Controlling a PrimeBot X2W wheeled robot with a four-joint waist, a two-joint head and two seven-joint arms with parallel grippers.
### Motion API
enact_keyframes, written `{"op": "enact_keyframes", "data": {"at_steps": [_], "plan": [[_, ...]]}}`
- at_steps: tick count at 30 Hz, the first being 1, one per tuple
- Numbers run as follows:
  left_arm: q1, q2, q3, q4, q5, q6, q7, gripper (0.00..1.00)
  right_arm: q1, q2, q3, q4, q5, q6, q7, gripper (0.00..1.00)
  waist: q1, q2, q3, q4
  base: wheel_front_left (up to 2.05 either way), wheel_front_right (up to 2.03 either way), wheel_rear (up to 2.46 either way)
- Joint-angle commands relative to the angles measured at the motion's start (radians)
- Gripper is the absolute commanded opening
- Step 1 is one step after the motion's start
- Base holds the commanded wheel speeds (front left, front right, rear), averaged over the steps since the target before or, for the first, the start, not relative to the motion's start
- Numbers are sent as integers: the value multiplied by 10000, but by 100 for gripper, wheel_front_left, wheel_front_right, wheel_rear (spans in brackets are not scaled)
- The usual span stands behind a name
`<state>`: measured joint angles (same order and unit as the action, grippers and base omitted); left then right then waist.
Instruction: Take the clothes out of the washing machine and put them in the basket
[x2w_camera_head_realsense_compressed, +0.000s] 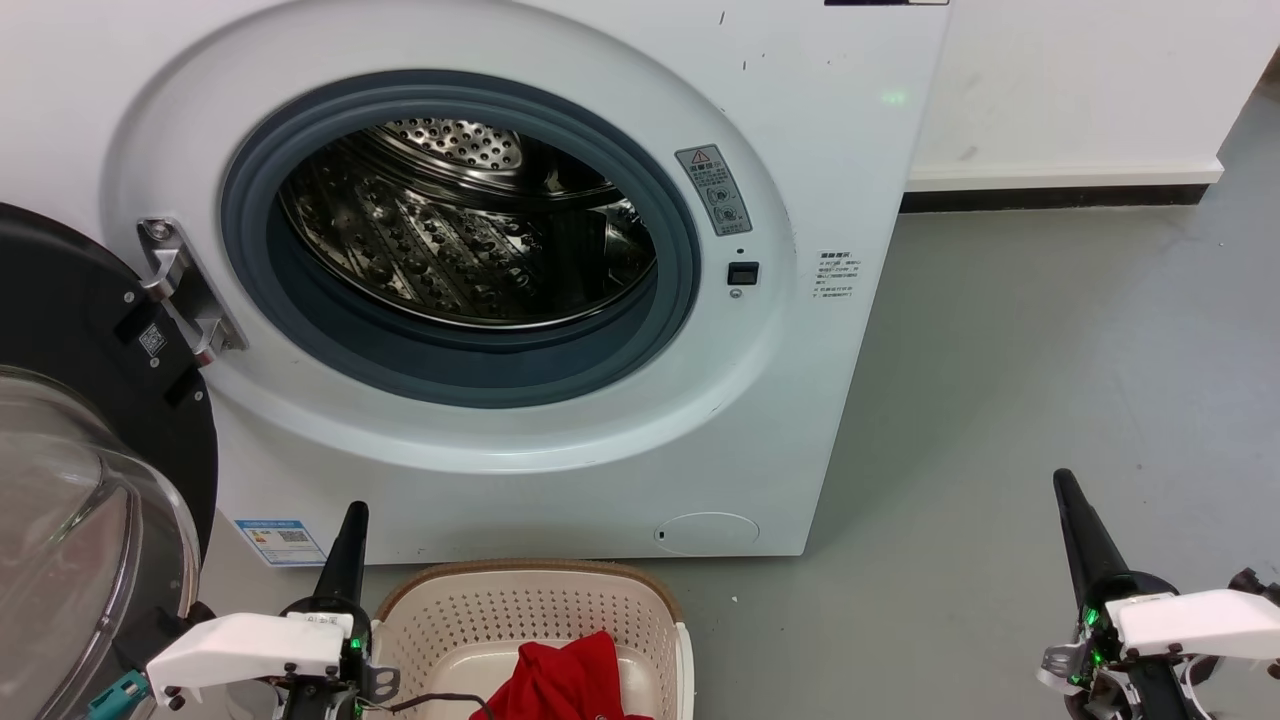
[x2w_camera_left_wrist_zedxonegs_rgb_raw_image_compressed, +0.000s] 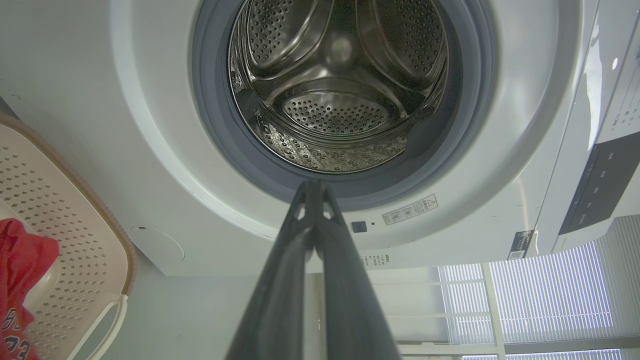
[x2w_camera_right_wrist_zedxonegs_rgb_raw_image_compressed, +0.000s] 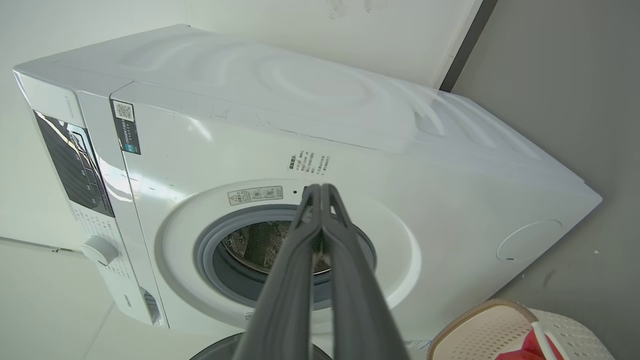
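Observation:
The white washing machine (x2w_camera_head_realsense_compressed: 560, 80) stands before me with its door (x2w_camera_head_realsense_compressed: 80, 420) swung open to the left and its steel drum (x2w_camera_head_realsense_compressed: 460, 230) showing no clothes inside. The red clothes (x2w_camera_head_realsense_compressed: 565, 680) lie in the cream basket (x2w_camera_head_realsense_compressed: 520, 610) on the floor in front of the machine. In the left wrist view the clothes (x2w_camera_left_wrist_zedxonegs_rgb_raw_image_compressed: 20, 280) rest against the basket (x2w_camera_left_wrist_zedxonegs_rgb_raw_image_compressed: 75, 235) wall. My left gripper (x2w_camera_head_realsense_compressed: 353, 515) is shut, left of the basket. My right gripper (x2w_camera_head_realsense_compressed: 1063, 485) is shut over the floor at the right. Each wrist view shows its own fingers pressed together: left gripper (x2w_camera_left_wrist_zedxonegs_rgb_raw_image_compressed: 314, 186), right gripper (x2w_camera_right_wrist_zedxonegs_rgb_raw_image_compressed: 320, 189).
Grey floor (x2w_camera_head_realsense_compressed: 1050, 380) stretches to the right of the machine, up to a white wall with a dark skirting (x2w_camera_head_realsense_compressed: 1050, 195). The open glass door takes up the lower left. Window blinds (x2w_camera_left_wrist_zedxonegs_rgb_raw_image_compressed: 540, 295) appear in the left wrist view.

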<state>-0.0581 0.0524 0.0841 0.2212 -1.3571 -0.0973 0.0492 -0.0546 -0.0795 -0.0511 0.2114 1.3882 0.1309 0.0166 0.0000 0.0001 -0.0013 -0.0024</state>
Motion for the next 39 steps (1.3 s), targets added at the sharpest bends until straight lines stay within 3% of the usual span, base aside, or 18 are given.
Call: {"op": "enact_keyframes", "data": {"at_steps": [1,32,39], "plan": [[-214,32,57,-11,-259,-84,67,0,-203,-37,-40,18,272,-1,79,0,0,-1,2,1,0,0,0],[-548,16,297,266,-2640,-370,653,0,-575,38,-286,347,2602,-3,729,0,0,-1,44,24,0,0,0],[-544,11,297,254,-2588,-359,657,0,-578,62,-307,335,2534,-3,725,0,0,-1,44,24,0,0,0]]}}
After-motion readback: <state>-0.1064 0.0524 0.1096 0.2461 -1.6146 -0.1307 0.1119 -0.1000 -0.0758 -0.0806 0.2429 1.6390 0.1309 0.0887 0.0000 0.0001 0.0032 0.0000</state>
